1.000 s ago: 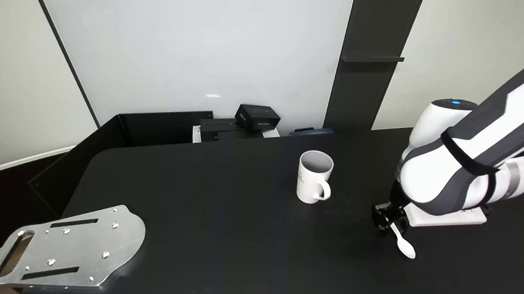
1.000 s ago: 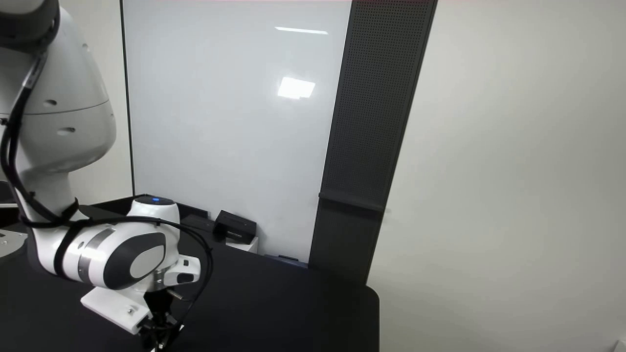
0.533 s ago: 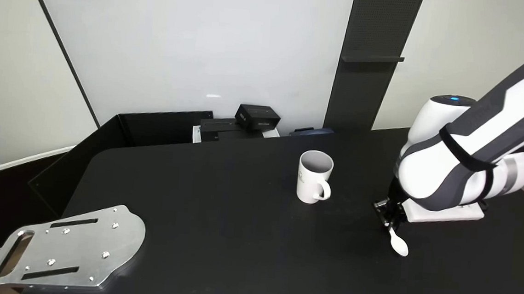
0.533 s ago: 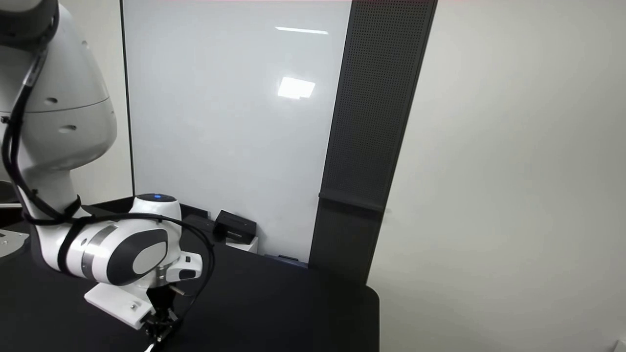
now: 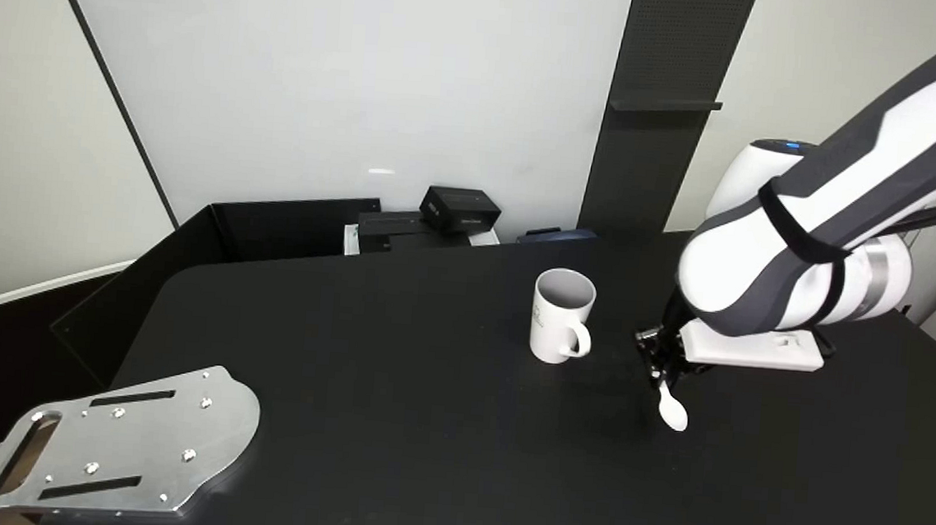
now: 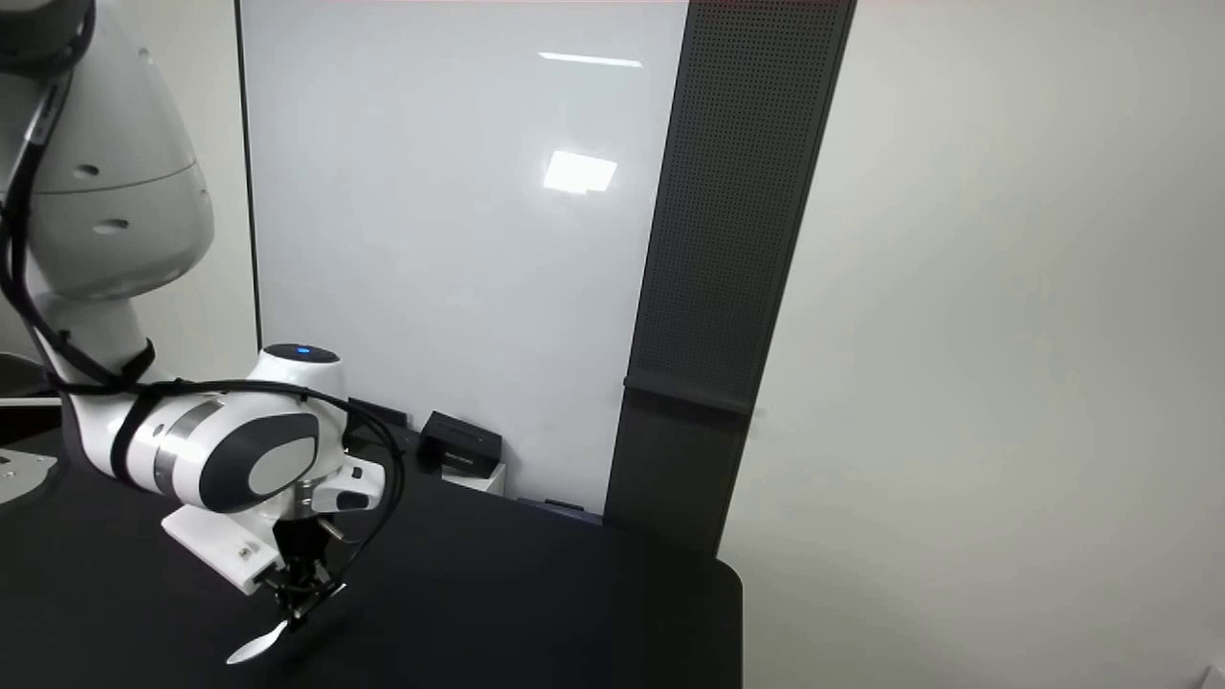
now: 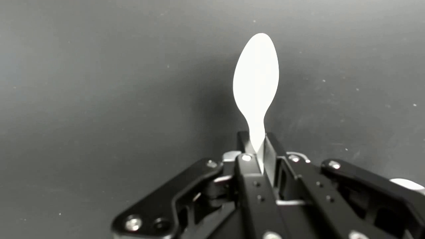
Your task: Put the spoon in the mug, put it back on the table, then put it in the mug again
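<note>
The white spoon [image 7: 255, 73] has its handle pinched between the jaws of my gripper [image 7: 257, 142], which is shut on it. Its bowl points away from the fingers, with most of the handle hidden between them. In both exterior views the spoon [image 5: 673, 410] [image 6: 256, 646] hangs below the gripper [image 5: 662, 378] and appears raised off the black table [image 5: 391, 422]. The white mug [image 5: 552, 326] stands upright to the left of the gripper in an exterior view, its handle facing the gripper's side. No inside object shows through the mug's opening.
A grey metal plate [image 5: 134, 437] lies at the table's near left corner. Black boxes [image 5: 461, 209] sit beyond the far edge. A white piece [image 7: 407, 183] shows at the lower right of the wrist view, partly behind the gripper; I cannot tell what it is.
The arm has risen and shifted left toward the mug in an exterior view. The jaws have closed on the spoon, which has travelled up with them. The mug has stayed put.
</note>
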Motion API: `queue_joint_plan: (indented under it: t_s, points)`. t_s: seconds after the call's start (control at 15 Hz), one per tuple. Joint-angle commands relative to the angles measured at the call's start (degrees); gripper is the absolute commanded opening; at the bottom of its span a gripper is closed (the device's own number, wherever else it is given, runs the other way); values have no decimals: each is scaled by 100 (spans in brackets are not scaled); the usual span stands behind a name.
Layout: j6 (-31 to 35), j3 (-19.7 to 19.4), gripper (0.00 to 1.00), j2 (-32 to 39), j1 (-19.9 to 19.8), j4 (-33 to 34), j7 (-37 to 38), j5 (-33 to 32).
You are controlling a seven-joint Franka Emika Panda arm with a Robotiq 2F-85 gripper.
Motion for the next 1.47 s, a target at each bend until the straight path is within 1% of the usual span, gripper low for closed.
queue_joint_plan:
  t_s: [0.0, 0.2, 0.47, 0.8, 1.07, 1.13, 1.27, 1.4]
  points:
    - [-337, 76, 3, -214, 43, 201, 387, 157]
    - [-558, 90, 3, -366, 99, 335, 647, 268]
    - [-877, -16, 3, -572, 237, 490, 1002, 273]
    - [-1349, -324, 3, -805, 485, 687, 1404, 67]
    - [-1528, -541, 3, -965, 725, 771, 1732, -152]
    - [-1432, -606, 3, -1005, 809, 746, 1815, -245]
    - [-1031, -740, 3, -1087, 1013, 622, 1975, -454]
    - [-358, -990, 3, -1072, 1362, 468, 2192, -778]
